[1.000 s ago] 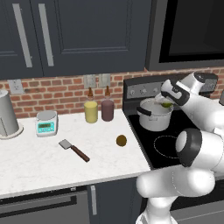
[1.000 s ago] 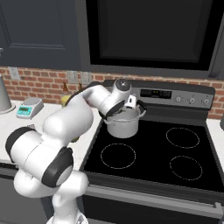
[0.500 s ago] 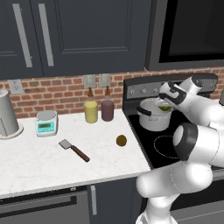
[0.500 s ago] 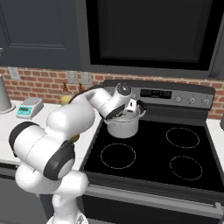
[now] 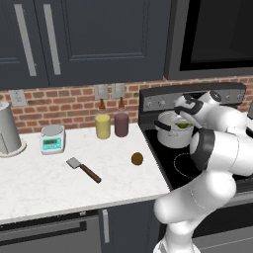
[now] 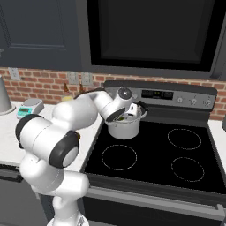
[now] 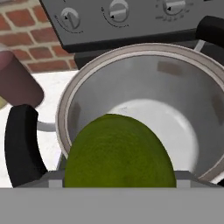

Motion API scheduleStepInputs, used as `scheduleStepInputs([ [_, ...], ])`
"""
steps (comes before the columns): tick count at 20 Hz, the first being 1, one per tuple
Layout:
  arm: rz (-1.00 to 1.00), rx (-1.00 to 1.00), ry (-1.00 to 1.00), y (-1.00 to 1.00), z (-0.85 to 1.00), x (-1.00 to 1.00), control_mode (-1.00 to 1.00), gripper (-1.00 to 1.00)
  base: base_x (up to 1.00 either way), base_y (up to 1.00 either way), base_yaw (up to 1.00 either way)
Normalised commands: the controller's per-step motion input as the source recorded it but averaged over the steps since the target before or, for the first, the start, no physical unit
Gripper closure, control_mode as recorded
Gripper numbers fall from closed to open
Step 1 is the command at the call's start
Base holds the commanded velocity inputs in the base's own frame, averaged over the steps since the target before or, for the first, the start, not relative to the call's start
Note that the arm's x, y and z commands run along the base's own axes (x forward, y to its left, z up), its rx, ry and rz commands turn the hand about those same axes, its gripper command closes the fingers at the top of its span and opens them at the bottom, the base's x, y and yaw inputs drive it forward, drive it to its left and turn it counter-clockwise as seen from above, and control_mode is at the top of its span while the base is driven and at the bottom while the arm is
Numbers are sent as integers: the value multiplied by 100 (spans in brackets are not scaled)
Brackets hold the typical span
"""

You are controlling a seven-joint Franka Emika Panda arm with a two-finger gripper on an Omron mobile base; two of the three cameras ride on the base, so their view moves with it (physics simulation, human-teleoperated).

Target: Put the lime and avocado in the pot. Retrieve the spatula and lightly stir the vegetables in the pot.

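1. My end effector (image 5: pixel 184 123) hangs over the open mouth of the pot (image 5: pixel 173 136), its jaws spread wide around the lime (image 7: pixel 117 151).
2. In the hand view the lime sits large and green just ahead of the camera, between the jaws, with the pot's bare steel floor behind it.
3. The lime hangs above the pot's floor.
4. The pot stands on the rear left burner of the black stove (image 6: pixel 150 159), one black side handle (image 7: pixel 22 144) pointing toward the worktop (image 5: pixel 39 183).
5. From the right base view my end effector (image 6: pixel 125 114) dips just inside the pot's rim (image 6: pixel 132 119).
6. The avocado (image 5: pixel 137 158) lies on the white worktop near the stove's left edge, well apart from the pot.
7. The spatula (image 5: pixel 84 169) lies flat on the worktop to the left of the avocado, its grey blade toward the back left and its dark handle toward the front right.
8. A yellow jar (image 5: pixel 103 126) and a dark purple jar (image 5: pixel 121 124) stand side by side against the brick wall.
9. A small scale (image 5: pixel 52 139) and a tall grey container (image 5: pixel 8 129) stand further left on the worktop.
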Motion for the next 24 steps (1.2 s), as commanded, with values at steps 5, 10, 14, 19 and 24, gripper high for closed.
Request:
scheduleStepInputs([
  [5, 0, 0, 3, 0, -4, 19, -100, 100, 0, 0, 0],
  [10, 0, 0, 0, 0, -12, 16, -100, 100, 0, 0, 0],
  [14, 0, 0, 0, 0, -27, 15, -100, 100, 0, 0, 0],
  [19, 0, 0, 0, 0, -32, 13, -100, 100, 0, 0, 0],
  [24, 0, 0, 0, 0, -20, 15, -100, 100, 0, 0, 0],
])
